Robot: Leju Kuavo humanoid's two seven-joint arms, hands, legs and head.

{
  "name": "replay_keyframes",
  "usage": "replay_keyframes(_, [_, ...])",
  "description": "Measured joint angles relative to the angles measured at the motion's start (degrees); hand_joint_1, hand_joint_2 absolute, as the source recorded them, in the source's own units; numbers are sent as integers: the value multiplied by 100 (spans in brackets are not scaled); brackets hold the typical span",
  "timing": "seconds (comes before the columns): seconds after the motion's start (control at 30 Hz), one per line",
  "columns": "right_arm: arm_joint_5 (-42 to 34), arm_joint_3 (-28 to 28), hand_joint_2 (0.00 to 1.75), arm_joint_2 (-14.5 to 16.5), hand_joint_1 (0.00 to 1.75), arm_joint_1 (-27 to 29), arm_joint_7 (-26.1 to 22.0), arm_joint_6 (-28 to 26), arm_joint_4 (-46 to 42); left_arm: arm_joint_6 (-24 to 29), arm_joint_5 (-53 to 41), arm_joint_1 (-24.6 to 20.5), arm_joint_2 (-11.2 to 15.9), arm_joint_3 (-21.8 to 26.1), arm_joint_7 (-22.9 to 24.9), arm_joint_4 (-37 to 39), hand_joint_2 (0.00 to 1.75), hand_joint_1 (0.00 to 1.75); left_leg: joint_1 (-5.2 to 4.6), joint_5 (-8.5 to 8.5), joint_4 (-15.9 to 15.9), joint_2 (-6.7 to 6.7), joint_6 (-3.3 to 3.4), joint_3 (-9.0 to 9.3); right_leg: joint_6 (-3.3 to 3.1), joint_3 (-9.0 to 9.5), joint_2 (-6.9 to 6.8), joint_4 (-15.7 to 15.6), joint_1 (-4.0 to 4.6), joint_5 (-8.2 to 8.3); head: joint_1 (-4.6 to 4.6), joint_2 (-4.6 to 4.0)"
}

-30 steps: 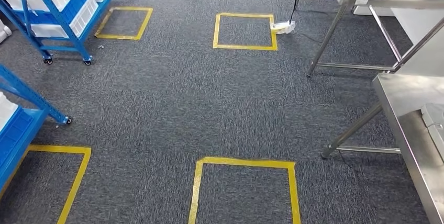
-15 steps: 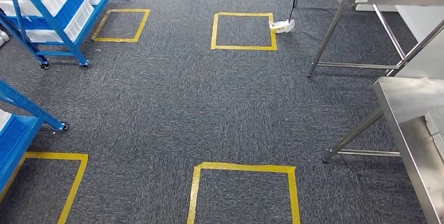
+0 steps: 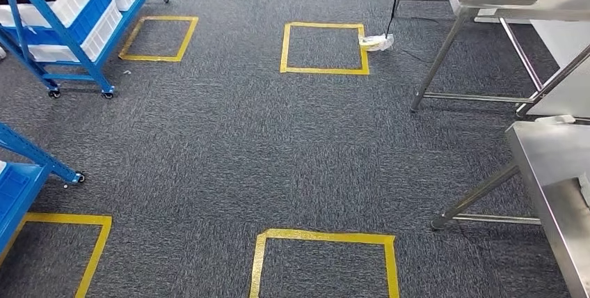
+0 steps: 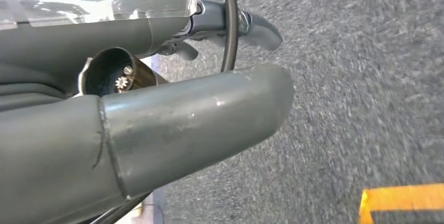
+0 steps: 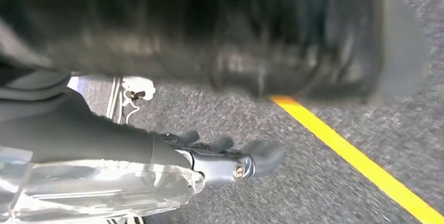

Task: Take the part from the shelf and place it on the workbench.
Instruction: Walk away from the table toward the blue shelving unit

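The left hand (image 4: 173, 114) hangs over the carpet (image 3: 229, 138), its thick thumb out in front and darker fingers (image 4: 256, 25) straight beyond it, open and empty. The right hand (image 5: 209, 164) hangs likewise, fingers (image 5: 262, 156) extended, a little apart and empty, above a yellow tape line (image 5: 361, 164); both arms seem to hang at the robot's sides. Since a second ago the whole head picture has slid: the shelf (image 3: 62, 26) in the upper left and the nearer blue rack (image 3: 28, 173) at the left edge have drawn leftward, the tape squares (image 3: 323, 47) sit slightly lower, and the near workbench (image 3: 549, 173) at the right edge has dropped and moved outward. That is the camera moving, so the robot is walking or turning, not the things. The part cannot be singled out; it is presumably among the white bins (image 3: 76, 2) on the shelf, well away from both hands. I judge the task barely begun: approach first, then the pick.
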Motion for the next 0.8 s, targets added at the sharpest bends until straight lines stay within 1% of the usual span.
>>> replay_keyframes(0.03, [1, -1, 0, -2, 0, -1, 0, 1, 0, 1, -1, -3, -3, 2, -1, 0, 0, 0, 16, -5, -46, 0, 10, 80, 23, -128, 3, 230, -9, -93, 2, 0])
replay_keyframes(0.07, [1, -1, 0, -2, 0, -2, -1, 1, 0, 2, -2, -12, -4, 3, -2, 0, 0, 0, 17, -27, -64, 0, 17, 124, 48, -326, 5, 539, -24, -213, 3, 0])
replay_keyframes(0.1, [1, -1, 0, -3, 0, -5, -1, 2, 0, 2, -3, -21, -5, 3, -3, 0, 0, 0, 19, -59, -69, -2, 22, 153, 79, -575, 5, 872, -42, -352, 2, 0])
replay_keyframes(0.13, [1, -1, 0, -3, 0, -7, -1, 2, 0, 2, -4, -27, -6, 3, -3, 0, 0, 0, 22, -102, -68, -7, 16, 193, 112, -799, 4, 1121, -64, -443, 3, 0])
replay_keyframes(0.17, [1, -2, 0, -4, 0, -3, -1, 2, 0, 2, -4, -27, -7, 3, -3, 0, 0, 0, 29, -153, -68, -13, 3, 250, 142, -951, 3, 1218, -87, -443, 2, 0])
replay_keyframes(0.2, [1, -2, 0, -6, 0, 6, -1, 1, 0, 3, -4, -20, -7, 4, -3, 0, 0, 0, 41, -211, -65, -20, -18, 324, 175, -1014, 2, 1132, -112, -322, 3, 0])
replay_keyframes(0.23, [0, -3, 0, -8, 0, 18, -1, 1, 0, 6, -4, -12, -8, 4, -3, 0, 0, 0, 57, -277, -60, -26, -48, 409, 203, -995, 0, 872, -139, -71, 3, 0])
replay_keyframes(0.27, [-1, -3, 0, -10, 0, 34, -1, 0, 0, 9, -3, -3, -9, 5, -3, 0, 0, 0, 72, -346, -52, -27, -82, 478, 226, -935, -3, 544, -162, 234, 4, 0])
replay_keyframes(0.3, [-1, -3, 0, -12, 0, 48, -1, 1, 4, 14, 0, -4, -10, 7, -3, 0, 0, 0, 82, -412, -29, -28, -122, 538, 235, -909, -7, 269, -165, 418, 6, 0])
replay_keyframes(0.33, [-1, -4, 0, -13, 0, 46, -2, 3, 7, 20, 4, -15, -11, 9, -3, 0, 0, 0, 84, -474, -10, -25, -168, 560, 210, -892, -14, 101, -158, 545, 10, 1])
replay_keyframes(0.37, [-1, -4, 0, -13, 0, 39, -3, 4, 8, 24, 7, -24, -11, 11, -3, 0, 0, 0, 83, -522, 11, -21, -212, 585, 165, -901, -18, 46, -145, 578, 18, 1])
replay_keyframes(0.4, [0, -5, 0, -13, 0, 33, -4, 7, 9, 28, 9, -35, -11, 13, -2, 0, 0, 0, 78, -549, 31, -20, -252, 614, 107, -909, -22, 51, -128, 531, 23, 1])
replay_keyframes(0.43, [1, -6, 0, -13, 0, 24, -5, 8, 5, 32, 9, -39, -13, 14, -2, 0, 0, 0, 77, -579, 37, -16, -285, 631, 48, -866, -23, 51, -129, 551, 27, 1])
replay_keyframes(0.47, [2, -7, 0, -13, 0, 29, -5, 10, 4, 33, 9, -36, -13, 14, -1, 0, 0, 0, 84, -609, 82, -13, -308, 657, 7, -818, -21, 31, -132, 546, 28, 0])
replay_keyframes(0.5, [3, -7, 0, -14, 0, 35, -5, 11, 3, 34, 9, -38, -14, 14, -1, 0, 0, 0, 91, -657, 200, -10, -327, 615, -28, -763, -22, 8, -134, 530, 26, 0])
replay_keyframes(0.53, [4, -7, 0, -14, 0, 34, -5, 12, 3, 36, 9, -39, -14, 14, -1, 0, 0, 0, 98, -749, 433, -6, -346, 493, -62, -709, -20, -14, -136, 511, 25, 0])
replay_keyframes(0.57, [5, -7, 0, -14, 0, 31, -5, 13, 3, 36, 9, -40, -14, 14, -1, 0, 0, 0, 103, -872, 768, -3, -362, 300, -86, -666, -21, -32, -130, 484, 24, 0])
replay_keyframes(0.63, [6, -7, 0, -15, 0, 24, -5, 14, 2, 37, 9, -41, -15, 14, -1, 0, 0, 0, 105, -1139, 1495, -2, -381, -197, -112, -586, -17, -48, -112, 413, 24, 0])
replay_keyframes(0.67, [6, -7, 0, -15, 0, 24, -5, 15, 2, 37, 9, -36, -16, 14, -1, 0, 0, 0, 104, -1173, 1685, -2, -376, -380, -114, -532, -11, -50, -101, 369, 25, 0])
replay_keyframes(0.7, [6, -7, 0, -15, 0, 27, -5, 16, 3, 37, 9, -28, -17, 14, -1, 0, 0, 0, 101, -1077, 1672, -2, -358, -478, -115, -463, -4, -52, -91, 318, 26, 0])
replay_keyframes(0.73, [6, -7, 0, -14, 0, 29, -5, 16, 3, 37, 9, -20, -18, 14, -1, 0, 0, 0, 94, -857, 1470, -2, -329, -486, -113, -384, 2, -54, -84, 264, 26, 0])
replay_keyframes(0.77, [7, -7, 0, -13, 0, 30, -5, 17, 3, 37, 9, -12, -17, 15, -1, 0, 0, 0, 78, -536, 1125, 2, -288, -434, -109, -307, 5, -60, -79, 209, 27, 0])
replay_keyframes(0.8, [7, -7, 0, -9, 0, 30, -5, 19, 5, 37, 9, -6, -16, 16, -1, 0, 0, 0, 48, -287, 814, 7, -245, -377, -99, -234, 6, -65, -76, 161, 28, 0])
